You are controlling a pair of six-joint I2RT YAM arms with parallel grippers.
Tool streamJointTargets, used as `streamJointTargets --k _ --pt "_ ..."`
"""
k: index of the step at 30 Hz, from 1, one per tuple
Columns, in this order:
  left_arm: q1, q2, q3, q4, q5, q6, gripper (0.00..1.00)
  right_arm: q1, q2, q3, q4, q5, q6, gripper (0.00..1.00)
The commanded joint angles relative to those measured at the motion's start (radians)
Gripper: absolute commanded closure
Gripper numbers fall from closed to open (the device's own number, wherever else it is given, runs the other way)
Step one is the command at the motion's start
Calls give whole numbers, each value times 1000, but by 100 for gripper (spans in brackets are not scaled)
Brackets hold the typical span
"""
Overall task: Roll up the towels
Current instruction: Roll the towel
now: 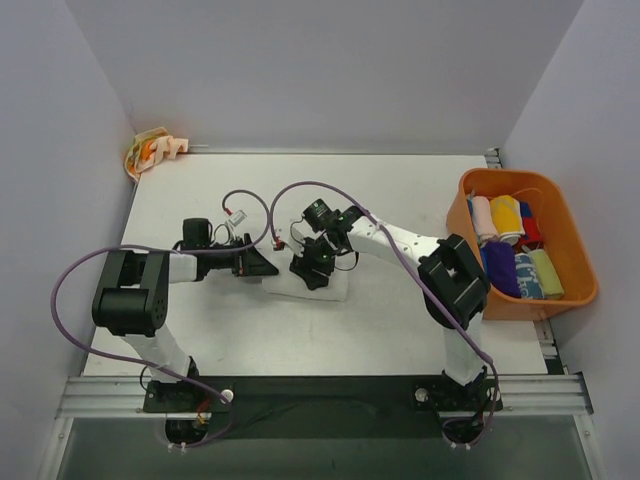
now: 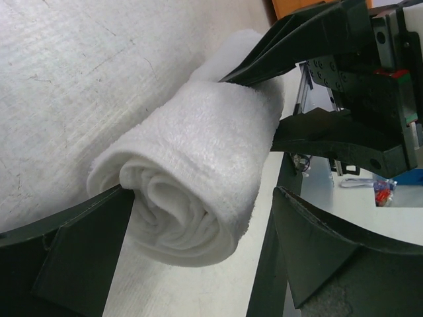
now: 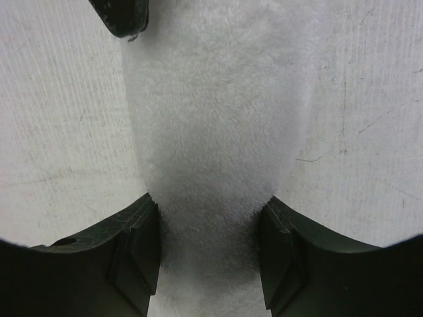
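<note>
**Right pincer clenched on the white roll, left one spread at its near end**

Look at the middle of the table (image 1: 400, 190). The large white towel (image 2: 198, 152) lies there as a fat roll, its spiral end facing your left wrist camera. Your right gripper (image 3: 208, 221) is clamped on it: both fingers press into the pile from either side, and the cloth necks in between them. My read is that the squeeze stops the layers from springing loose.

Your left gripper (image 2: 201, 198) is spread wide and straddles the near end of the roll. One finger (image 2: 86, 251) touches the spiral face, while the other stands clear with a gap. So it grips nothing, and it looks placed to steady or tuck that end.

The roll runs from between your left fingers to the right pincer farther along. In the top view the two pincers sit close together over that one towel.

Off to the right, the coloured rolled towels (image 1: 510, 220) sit packed in the orange bin (image 1: 582, 295), well apart. The cream towel with orange blotches (image 1: 150, 152) lies bunched in the far left corner and looks unrolled.
</note>
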State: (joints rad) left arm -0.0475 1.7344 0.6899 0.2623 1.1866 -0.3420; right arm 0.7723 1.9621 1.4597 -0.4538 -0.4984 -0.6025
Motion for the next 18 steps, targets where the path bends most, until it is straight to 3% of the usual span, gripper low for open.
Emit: streamJointTargets --k 1,3,5,7,8,11,13,14,16,17,18 --pt "-25 0 -26 151 15 -21 3 5 70 -13 -106 -14 -20 50" --pt "-29 11 -36 169 2 -37 3 5 75 -7 -109 -12 -22 50" --pt "-31 31 -39 175 -7 -46 10 5 77 -1 -111 -11 -28 50" --pt "-32 60 -36 176 -4 -77 25 4 78 5 -111 -3 -31 48" --pt "-32 71 -33 178 -4 -112 42 4 77 7 -111 12 -31 45" --pt "-29 93 -33 164 -21 -182 77 7 69 17 -109 56 -29 36" --pt "-29 105 -24 120 -18 -195 89 7 55 21 -109 112 -26 32" --pt "-29 109 -18 97 -19 -193 100 10 46 19 -108 130 -26 29" --pt "-28 123 29 -46 -30 -157 100 12 12 14 -105 179 -26 27" --pt "-28 131 63 -131 -41 -81 100 16 -11 4 -100 196 -29 11" --pt "-28 148 92 -205 -53 -54 100 19 -25 -4 -95 214 -31 10"
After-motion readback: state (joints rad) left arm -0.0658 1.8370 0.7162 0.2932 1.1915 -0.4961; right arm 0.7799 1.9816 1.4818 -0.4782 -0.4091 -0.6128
